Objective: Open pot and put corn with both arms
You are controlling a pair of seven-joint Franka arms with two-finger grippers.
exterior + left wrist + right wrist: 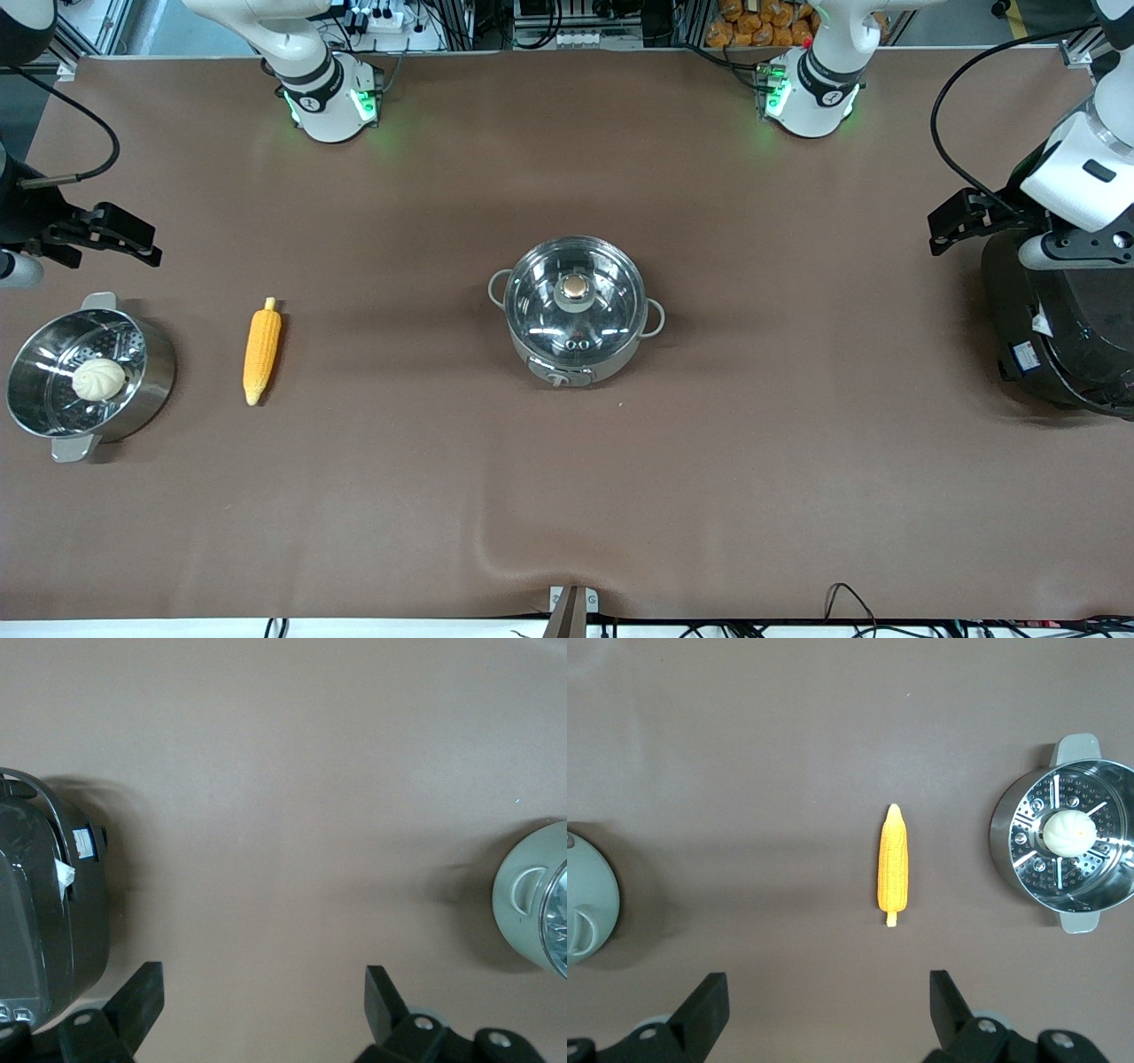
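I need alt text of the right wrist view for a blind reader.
The corn lies on the brown table beside a steel steamer pot holding a white bun. The open right claw hangs above them.

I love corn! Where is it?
The yellow-orange corn cob lies on the brown table, between the steel steamer pot and the lidded shiny steel pot.

Lidded steel pot (576, 310) mid-table; yellow corn (262, 351) lies apart.

The left tool (259, 1014) (fingers spread) hangs over bare table (283, 815) between black cooker (44, 904) and pot (536, 899).
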